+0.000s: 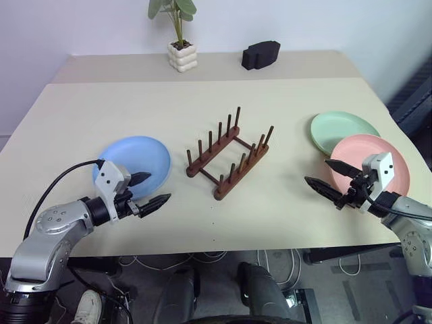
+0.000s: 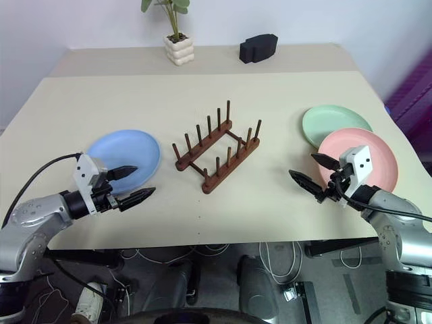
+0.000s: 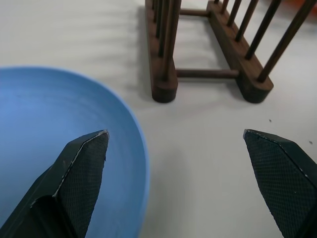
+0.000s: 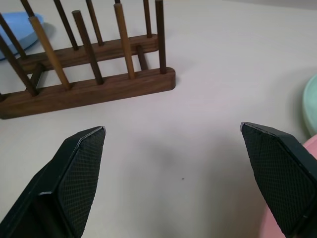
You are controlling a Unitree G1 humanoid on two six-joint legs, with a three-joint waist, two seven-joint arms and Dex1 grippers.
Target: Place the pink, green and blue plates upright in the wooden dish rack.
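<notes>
Wooden dish rack (image 1: 229, 154) sits mid-desk (image 1: 135, 101), set at an angle, no plates in it. Blue plate (image 1: 132, 164) lies flat to its left; left gripper (image 1: 150, 191) hangs over the plate's near edge, fingers spread wide, nothing held. Green plate (image 1: 343, 130) and pink plate (image 1: 371, 162) lie flat on the right, overlapping. Right gripper (image 1: 329, 178) at pink plate's near-left edge, also spread wide, empty.
</notes>
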